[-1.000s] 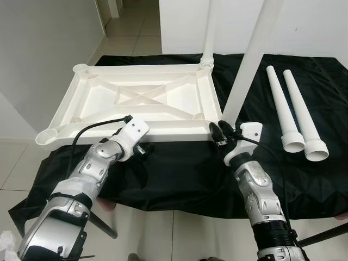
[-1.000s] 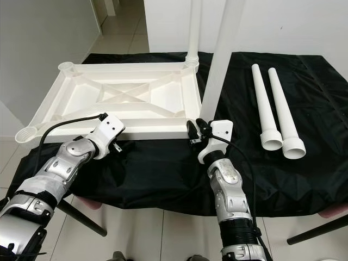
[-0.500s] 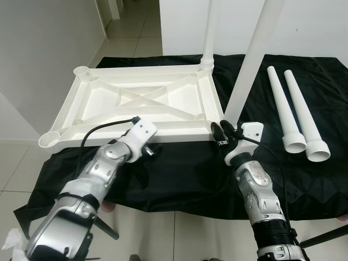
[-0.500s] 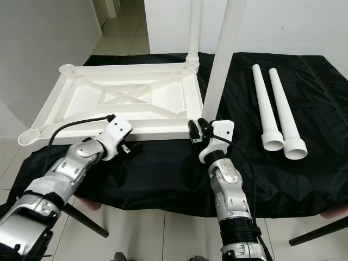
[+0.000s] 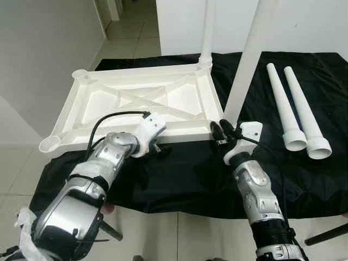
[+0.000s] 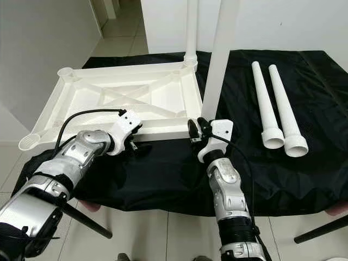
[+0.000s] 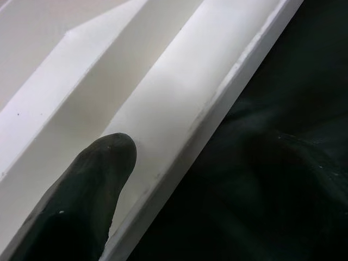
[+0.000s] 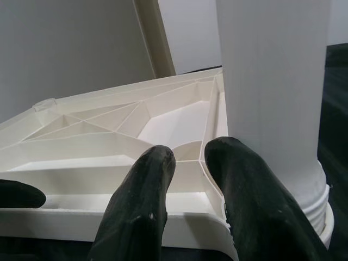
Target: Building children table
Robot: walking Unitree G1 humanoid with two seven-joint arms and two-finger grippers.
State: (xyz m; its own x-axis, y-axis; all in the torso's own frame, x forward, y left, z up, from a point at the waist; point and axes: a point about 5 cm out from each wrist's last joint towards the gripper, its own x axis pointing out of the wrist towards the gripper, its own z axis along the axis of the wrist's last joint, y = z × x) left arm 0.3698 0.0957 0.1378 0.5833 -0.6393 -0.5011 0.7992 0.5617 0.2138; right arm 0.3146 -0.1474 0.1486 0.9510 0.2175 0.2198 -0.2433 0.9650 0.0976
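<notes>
Left eye view: we found the white plastic ribbed tabletop (image 5: pixel 141 103) lying underside-up on the black-draped desk (image 5: pixel 185 174), two white tubular legs (image 5: pixel 246 60) standing in its right corners. Our right hand (image 5: pixel 222 132) sat at the near-right corner, fingers (image 8: pixel 147 206) narrowly parted, holding nothing. Our left hand (image 5: pixel 157 148) met the near rim; its opening we could not tell. Two loose white tapered legs (image 5: pixel 293 111) lay close together to the right.

White ribbed tabletop (image 5: pixel 142 100) upside down on black cloth, two legs (image 5: pixel 244 60) upright, two loose legs (image 5: pixel 296 111) lying beside
</notes>
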